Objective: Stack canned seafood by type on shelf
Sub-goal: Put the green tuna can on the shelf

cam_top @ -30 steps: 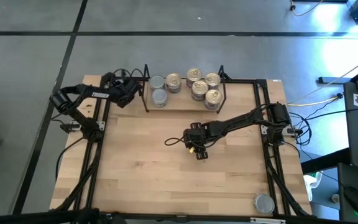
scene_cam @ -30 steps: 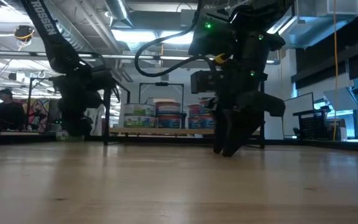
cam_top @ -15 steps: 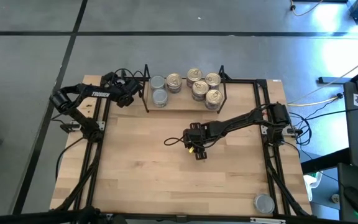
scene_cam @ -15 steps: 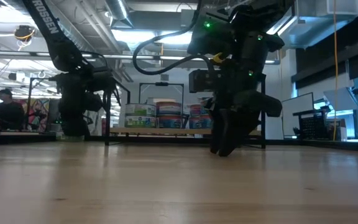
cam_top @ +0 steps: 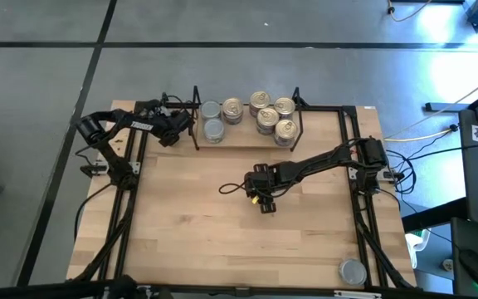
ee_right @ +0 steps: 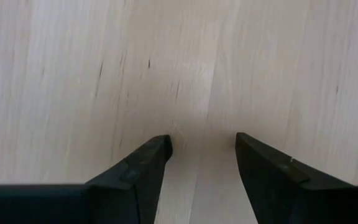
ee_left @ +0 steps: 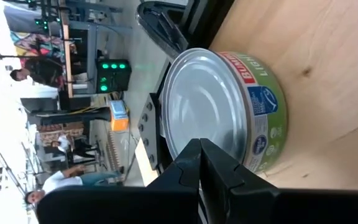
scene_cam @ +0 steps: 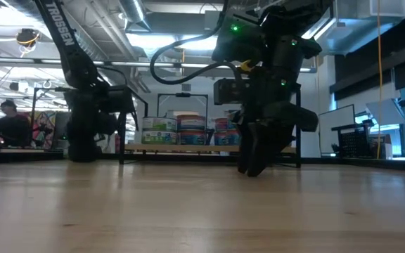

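The shelf (cam_top: 243,142), a black wire rack on a wood base, stands at the table's far edge. On its left part sit two silver-lidded tins (cam_top: 212,120); to their right stand several gold-lidded tins (cam_top: 265,116), some stacked. My left gripper (cam_top: 186,129) is shut at the shelf's left end, pointing at another silver tin (ee_left: 219,109) on the table, which has a green label. Over the table's middle, my right gripper (cam_top: 265,206) points down, open with only bare wood between its fingers (ee_right: 146,163). Another silver tin (cam_top: 353,271) rests near the front right corner. My left gripper's shut fingertips (ee_left: 201,163) stand right before the green-labelled tin's side wall (ee_left: 253,158), coming level from the table's left. I cannot tell whether they touch it. The tin sits upright on the table top.
Black rails (cam_top: 131,174) run along the table's left and right sides. Cables (cam_top: 231,189) trail from my right arm. Bare wood lies between the shelf and the near edge. Beyond the table a person (scene_cam: 5,123) sits in the room.
My left arm has shifted. Its gripper has edged toward the shelf's left end, sunk a little and rolled about its own line, staying shut. My right gripper has kept still.
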Robot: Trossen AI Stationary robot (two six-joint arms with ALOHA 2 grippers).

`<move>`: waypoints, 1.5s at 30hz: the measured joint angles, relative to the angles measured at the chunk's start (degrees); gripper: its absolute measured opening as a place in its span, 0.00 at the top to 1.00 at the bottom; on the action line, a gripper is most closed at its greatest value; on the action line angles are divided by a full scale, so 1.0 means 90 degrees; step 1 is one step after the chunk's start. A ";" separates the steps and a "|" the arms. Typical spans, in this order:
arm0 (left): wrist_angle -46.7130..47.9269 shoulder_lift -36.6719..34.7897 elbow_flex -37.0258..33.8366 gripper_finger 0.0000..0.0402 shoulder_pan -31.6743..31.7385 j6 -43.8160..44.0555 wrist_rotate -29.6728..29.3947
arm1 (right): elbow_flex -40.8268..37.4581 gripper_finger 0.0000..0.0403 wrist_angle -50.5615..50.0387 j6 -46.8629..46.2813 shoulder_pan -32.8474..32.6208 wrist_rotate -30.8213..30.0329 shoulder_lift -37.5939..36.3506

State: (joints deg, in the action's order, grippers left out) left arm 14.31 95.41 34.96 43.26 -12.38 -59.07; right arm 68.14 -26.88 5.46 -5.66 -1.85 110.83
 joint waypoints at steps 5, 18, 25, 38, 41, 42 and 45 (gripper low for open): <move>0.0429 -0.0149 0.0005 1.00 -0.0016 -0.0010 0.0424 | 0.0000 0.52 -0.0021 -0.0127 -0.0002 0.0003 0.0000; 0.2111 -0.0947 0.0034 1.00 -0.0271 0.1138 0.1661 | 0.0002 0.52 -0.0021 -0.0085 0.0001 0.0105 -0.0005; 0.2274 -0.1790 0.0054 1.00 -0.0673 0.1635 0.3301 | 0.0002 0.52 -0.0021 -0.0081 0.0001 0.0112 -0.0007; 0.2728 -0.2035 0.0321 1.00 -0.1059 0.1916 0.5240 | 0.0002 0.52 -0.0019 -0.0076 0.0001 0.0101 -0.0010; 0.3022 -0.2071 0.0466 1.00 -0.1162 0.2002 0.5374 | 0.0002 0.52 -0.0019 -0.0074 0.0001 0.0100 -0.0010; 0.3055 -0.2107 0.0477 1.00 -0.1184 0.2006 0.5382 | 0.0002 0.52 -0.0019 -0.0074 0.0001 0.0100 -0.0010; 0.3098 -0.2255 0.0582 1.00 -0.1298 0.2047 0.5366 | 0.0002 0.52 -0.0019 -0.0074 0.0001 0.0097 -0.0010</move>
State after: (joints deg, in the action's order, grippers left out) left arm 42.19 75.11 40.20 31.58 6.04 -10.78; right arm 68.16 -27.05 4.80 -5.65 -0.97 110.74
